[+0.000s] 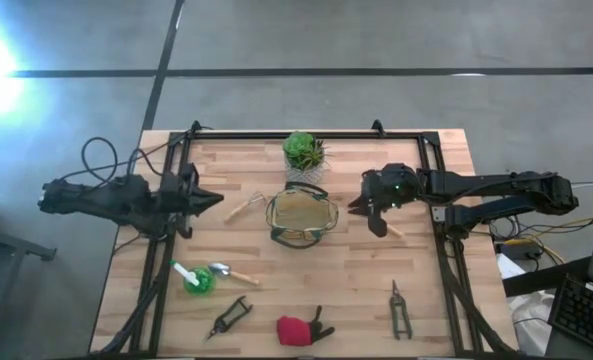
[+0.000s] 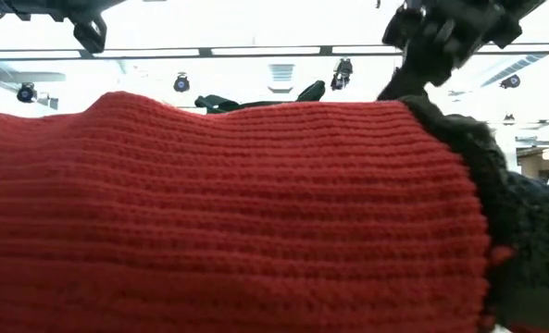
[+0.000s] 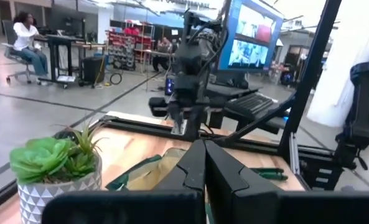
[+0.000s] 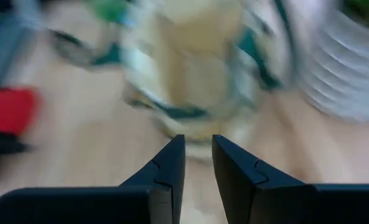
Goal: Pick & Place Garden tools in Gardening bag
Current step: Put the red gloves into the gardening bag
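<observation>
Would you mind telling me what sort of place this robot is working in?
Most likely an open robotics lab or workshop: a wooden table on a bare concrete floor, monitors nearby, and a person seated at a desk beyond.

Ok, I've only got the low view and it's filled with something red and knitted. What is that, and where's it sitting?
Observer: That's the red-and-black item, lying at the edge of the table, right up against that camera.
Operator: Where's the bag?
Observer: The gardening bag stands mid-table, next to the potted plant.
Operator: And the right gripper?
Observer: The right gripper is beside the bag, fingers slightly apart with most likely a tool's wooden handle between them.
</observation>
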